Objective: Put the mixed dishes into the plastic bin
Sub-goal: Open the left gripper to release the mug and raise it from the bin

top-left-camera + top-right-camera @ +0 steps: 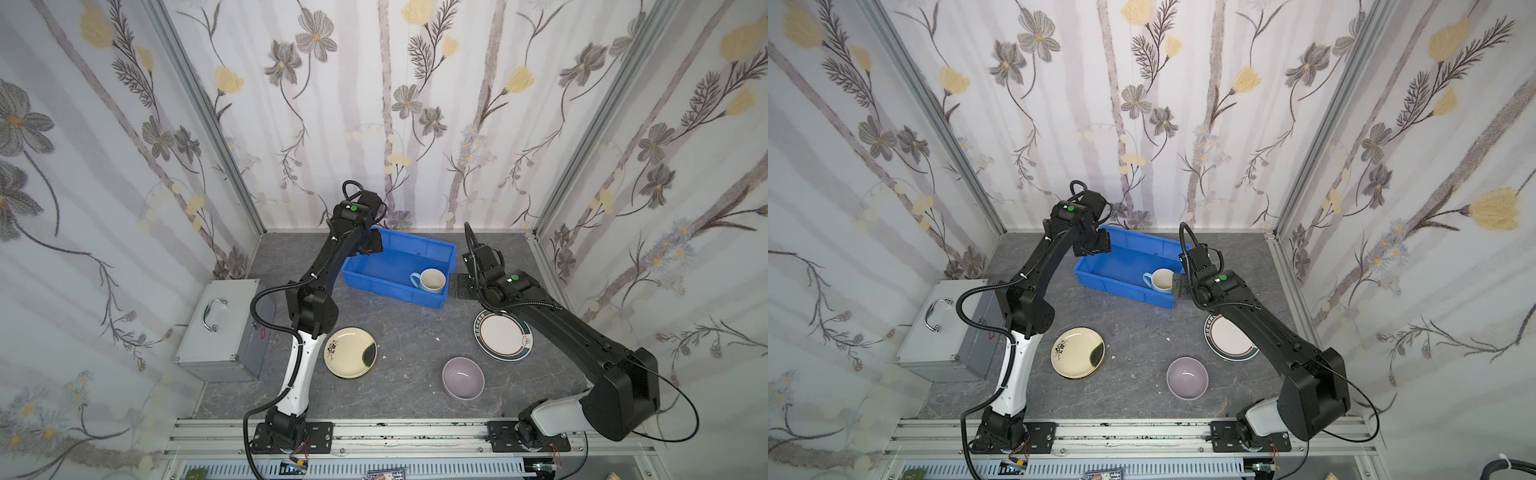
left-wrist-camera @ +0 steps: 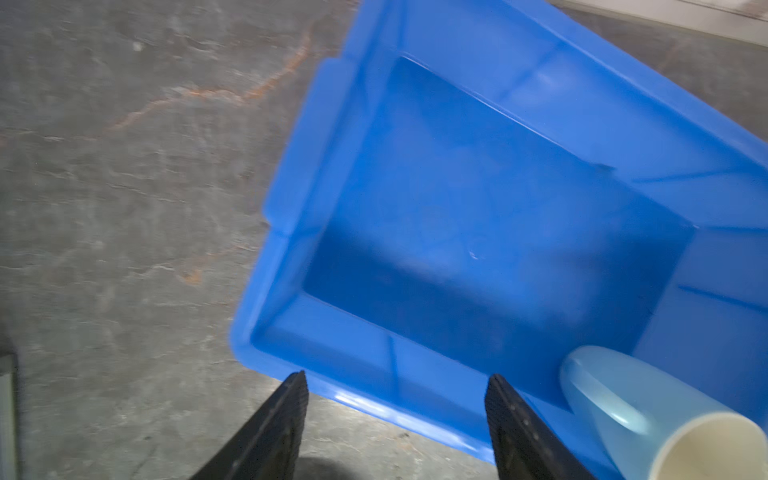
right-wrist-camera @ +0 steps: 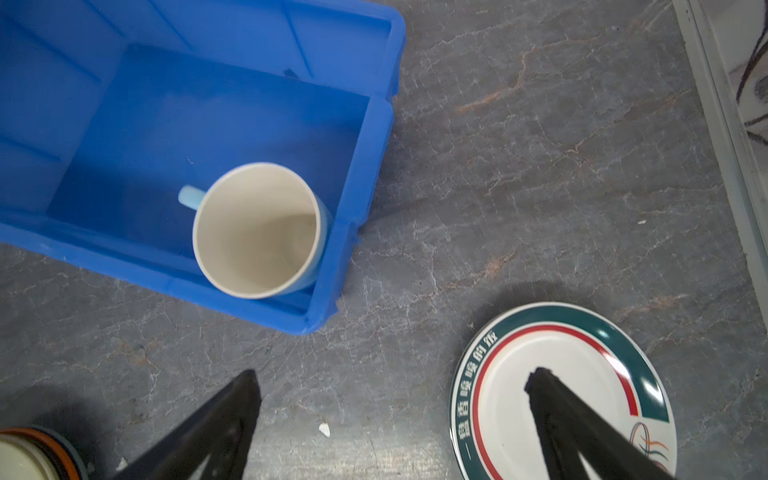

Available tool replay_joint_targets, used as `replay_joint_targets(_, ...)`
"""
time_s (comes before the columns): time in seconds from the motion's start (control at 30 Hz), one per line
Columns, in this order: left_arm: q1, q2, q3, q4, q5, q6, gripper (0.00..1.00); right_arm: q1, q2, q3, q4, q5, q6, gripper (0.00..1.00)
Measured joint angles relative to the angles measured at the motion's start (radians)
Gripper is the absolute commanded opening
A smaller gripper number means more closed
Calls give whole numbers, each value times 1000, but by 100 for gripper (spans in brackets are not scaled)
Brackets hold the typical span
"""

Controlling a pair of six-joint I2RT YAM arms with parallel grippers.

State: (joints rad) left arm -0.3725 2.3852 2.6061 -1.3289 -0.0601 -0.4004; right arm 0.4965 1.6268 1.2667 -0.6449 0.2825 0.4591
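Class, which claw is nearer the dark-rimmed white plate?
Right. The right claw hovers by the dark-rimmed plate; the left claw is at the far corner of the blue bin.

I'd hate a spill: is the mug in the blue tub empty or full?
Empty. The right wrist view looks into the pale-blue mug: bare cream walls down to its bottom.

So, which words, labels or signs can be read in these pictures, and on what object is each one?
"鲁香喷喷的饭" (best reading, some characters unsure): on the teal rim of the white plate.
Small red mark on the front of the silver case: too small to read.
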Motion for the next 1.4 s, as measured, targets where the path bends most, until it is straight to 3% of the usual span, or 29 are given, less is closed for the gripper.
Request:
replay_joint_targets(0.27, 103, 24, -1, 35, 2, 97, 70, -42, 244, 301, -47, -46, -8, 100)
replay_joint_targets(0.6, 126, 74, -44, 61, 64, 175, 68, -78, 455, 531, -114, -103, -3, 99)
replay_joint_targets(0.73, 139, 75, -76, 69, 79, 184, 65, -98, 483, 560, -127, -119, 3, 99)
replay_joint_targets(0.87, 138, 75, -117, 82, 95, 184, 49, -108, 484, 567, -131, -119, 3, 100)
replay_joint_targets(0.97, 135, 69, -163, 94, 109, 190, 44, -107, 480, 557, -141, -122, 2, 99)
replay_joint_targets(1.13, 134, 9, -258, 103, 113, 190, 41, -106, 435, 489, -153, -124, -5, 99)
replay_joint_targets(1.27, 132, -53, -340, 119, 112, 190, 27, -106, 391, 431, -150, -122, -8, 99)
replay_joint_targets(1.4, 124, -107, -436, 145, 94, 190, 23, -106, 356, 373, -143, -125, -19, 98)
